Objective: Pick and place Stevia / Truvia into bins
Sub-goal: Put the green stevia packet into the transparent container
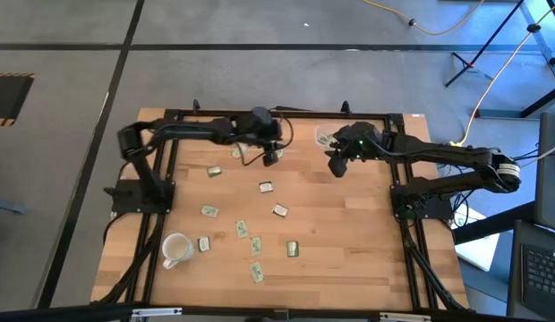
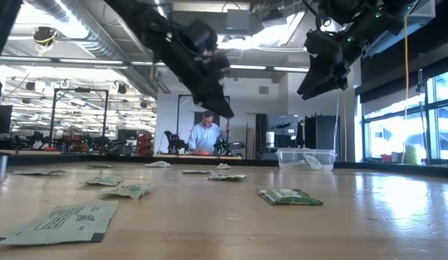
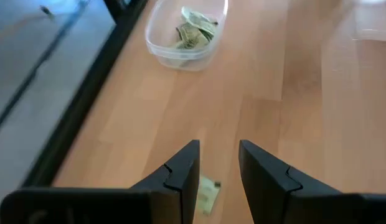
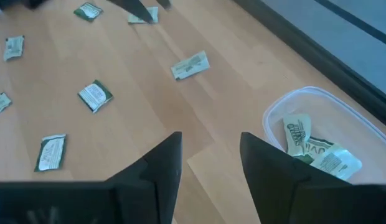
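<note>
Several small green-and-white sachets [image 1: 266,187] lie flat on the wooden table, most between its middle and near edge. The clear tub [image 1: 327,137] stands by the far edge with a few sachets [image 4: 311,146] inside. My left gripper [image 1: 270,159] hovers open above the table, left of the tub; one sachet [image 3: 207,194] lies on the wood just below its fingers. My right gripper [image 1: 336,168] hangs open in the air beside the tub, on its near side. In the low view both grippers, left [image 2: 222,107] and right [image 2: 311,88], are well above the tabletop.
A white handled mug [image 1: 175,249] stands near the table's near-left corner, with sachets around it. The black frame rail [image 1: 277,114] runs along the far edge behind the tub. A person [image 2: 206,133] sits in the room far beyond the table.
</note>
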